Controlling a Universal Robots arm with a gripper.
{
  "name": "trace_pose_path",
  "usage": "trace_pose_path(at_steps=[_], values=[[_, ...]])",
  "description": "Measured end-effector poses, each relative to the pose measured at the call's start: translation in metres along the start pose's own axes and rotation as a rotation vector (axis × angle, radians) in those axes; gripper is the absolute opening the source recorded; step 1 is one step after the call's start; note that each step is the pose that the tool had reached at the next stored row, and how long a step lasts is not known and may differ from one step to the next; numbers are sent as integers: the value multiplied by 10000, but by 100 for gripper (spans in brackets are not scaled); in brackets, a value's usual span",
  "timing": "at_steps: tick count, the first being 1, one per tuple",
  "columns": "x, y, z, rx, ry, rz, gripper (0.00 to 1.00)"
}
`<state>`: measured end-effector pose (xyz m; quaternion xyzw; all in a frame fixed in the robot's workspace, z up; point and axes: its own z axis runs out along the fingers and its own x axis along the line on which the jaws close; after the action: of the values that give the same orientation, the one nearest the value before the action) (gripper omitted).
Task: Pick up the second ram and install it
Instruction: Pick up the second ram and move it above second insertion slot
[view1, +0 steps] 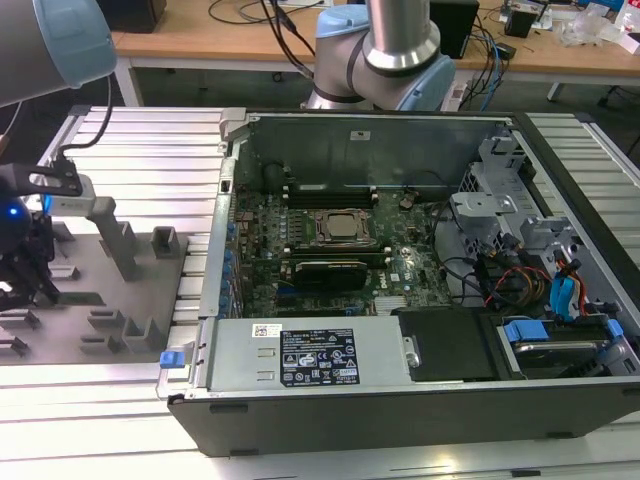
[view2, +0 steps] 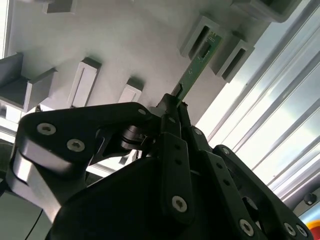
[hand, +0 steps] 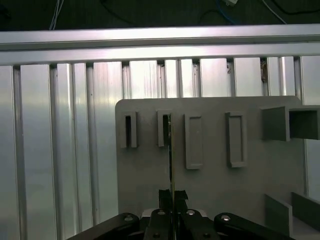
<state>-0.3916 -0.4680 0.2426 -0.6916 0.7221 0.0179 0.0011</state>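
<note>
gripper (view1: 20, 285) is over the grey holder plate (view1: 150, 300), at the plate's edge toward the exterior view's left. Fingers are pinched narrow around the middle of the second ram (view2: 192, 75), seen clamped in both wrist views. One end of the stick reaches a slotted block (view2: 197, 37) on the plate. Can't tell if that end sits in the slot or just clear of it. Open PC case (view1: 400, 415) lies beside the plate on the exterior view's right. The motherboard (view1: 400, 265) is inside it, well apart from the plate.
</note>
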Motion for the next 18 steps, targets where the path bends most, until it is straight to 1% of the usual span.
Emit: trace_pose_path(at_steps=[18], values=[[-6, 5, -217, -2, -42, -1, 14]])
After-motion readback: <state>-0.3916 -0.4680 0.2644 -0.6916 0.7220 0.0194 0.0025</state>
